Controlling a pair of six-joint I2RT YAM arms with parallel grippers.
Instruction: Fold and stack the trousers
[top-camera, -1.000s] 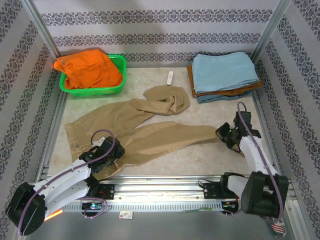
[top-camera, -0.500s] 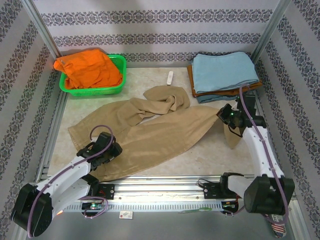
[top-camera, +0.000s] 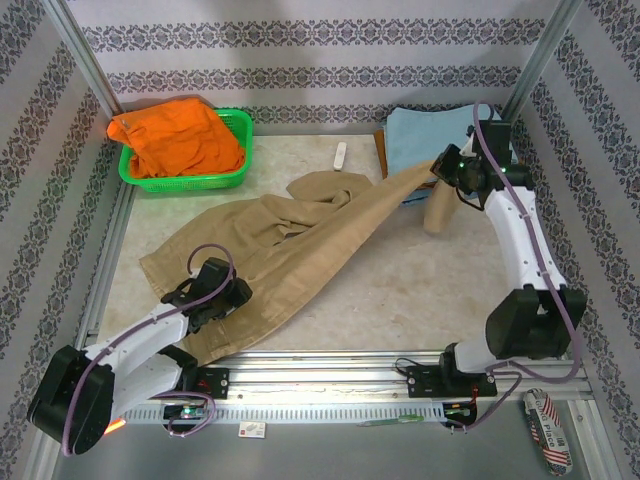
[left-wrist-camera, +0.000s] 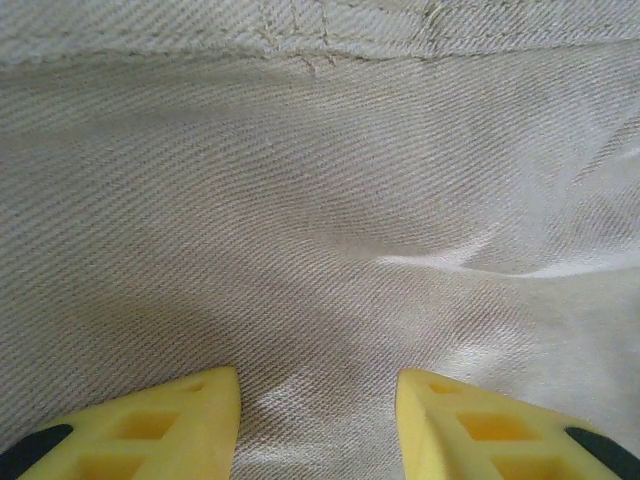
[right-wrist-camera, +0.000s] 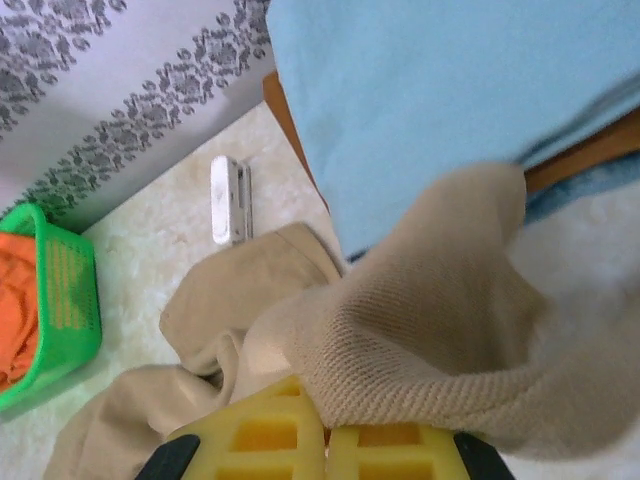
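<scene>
Evidently right tool (right-wrist-camera: 325, 425) pinches the trousers (top-camera: 300, 255) leg aloft; left tool (left-wrist-camera: 315, 385) stands half-parted.

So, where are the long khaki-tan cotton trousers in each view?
Top external: trousers stretched diagonally across the centre.
Left wrist: their cloth beneath the left gripper.
Right wrist: lower centre, pinched in right gripper.
Landmark: green plastic basket, top-left overhead, left edge right wrist.
</scene>
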